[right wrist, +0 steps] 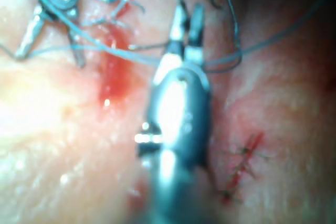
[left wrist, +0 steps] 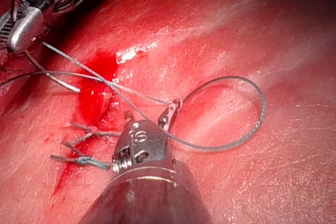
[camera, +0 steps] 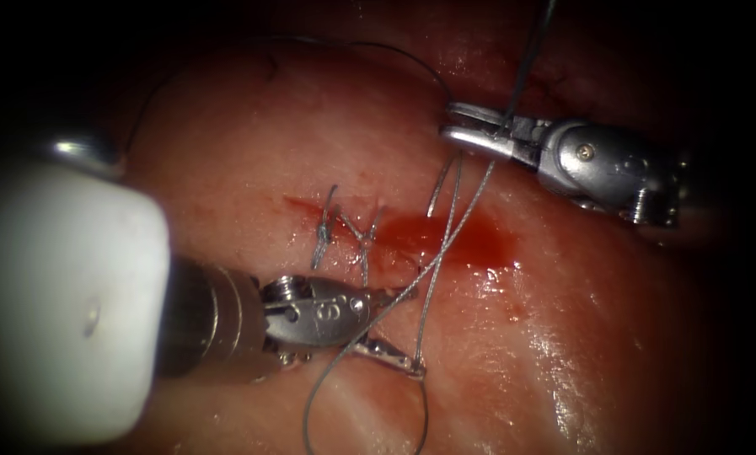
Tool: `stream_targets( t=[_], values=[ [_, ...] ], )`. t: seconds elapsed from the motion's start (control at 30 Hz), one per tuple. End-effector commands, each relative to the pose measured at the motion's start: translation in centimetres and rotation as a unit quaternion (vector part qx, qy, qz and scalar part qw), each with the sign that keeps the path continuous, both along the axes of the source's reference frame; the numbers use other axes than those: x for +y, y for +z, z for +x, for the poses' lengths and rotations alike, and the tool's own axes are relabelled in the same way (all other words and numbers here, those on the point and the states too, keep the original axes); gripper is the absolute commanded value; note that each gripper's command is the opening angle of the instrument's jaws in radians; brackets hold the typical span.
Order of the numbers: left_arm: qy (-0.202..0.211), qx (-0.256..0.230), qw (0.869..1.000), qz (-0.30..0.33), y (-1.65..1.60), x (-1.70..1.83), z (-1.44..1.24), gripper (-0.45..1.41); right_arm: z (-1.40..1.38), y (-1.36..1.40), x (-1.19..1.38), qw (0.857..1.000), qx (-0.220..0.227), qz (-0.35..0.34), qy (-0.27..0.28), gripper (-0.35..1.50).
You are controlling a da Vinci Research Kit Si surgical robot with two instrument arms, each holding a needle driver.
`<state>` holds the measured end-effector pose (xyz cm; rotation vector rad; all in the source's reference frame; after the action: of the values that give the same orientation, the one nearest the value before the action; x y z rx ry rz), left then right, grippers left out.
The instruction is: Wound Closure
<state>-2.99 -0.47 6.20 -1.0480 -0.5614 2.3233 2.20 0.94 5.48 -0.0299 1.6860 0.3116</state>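
The cut (camera: 411,229) in the tissue (camera: 580,337) holds a pool of red fluid (camera: 458,238) at its right part. My left tool (camera: 401,330) lies in front of the cut with its jaws open and holds nothing. A strand of thread (camera: 428,274) runs between those jaws and curls into a loop (left wrist: 252,124) beyond them. Behind the cut, my right tool (camera: 450,123) is slightly open, with thread at its jaws; several strands drop from its tip into the cut, and one strand climbs away. The same tool (right wrist: 189,15) has thread crossing just behind its jaws.
Two tied stitches (camera: 344,229) with short cut ends sit on the cut's left part. Dark thread (camera: 394,52) arcs over the tissue behind the right tool. A second, stitched cut (right wrist: 242,167) lies beside the right tool's shaft.
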Motion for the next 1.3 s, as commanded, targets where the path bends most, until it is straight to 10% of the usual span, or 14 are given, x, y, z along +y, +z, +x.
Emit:
stream_targets(
  t=[0.03, 1.3],
  values=[
    [-0.002, 0.001, 1.000, 0.002, 0.04, -0.09, -0.05, 0.51, 0.07, 0.04, -0.06, 1.000, 0.006, 0.013, 0.000, -0.35],
    [-0.007, 0.042, 0.999, -0.023, -0.08, -0.25, -0.15, 0.56, 0.07, 0.12, -0.29, 0.958, 0.053, 0.282, -0.011, -0.35]
  ],
)
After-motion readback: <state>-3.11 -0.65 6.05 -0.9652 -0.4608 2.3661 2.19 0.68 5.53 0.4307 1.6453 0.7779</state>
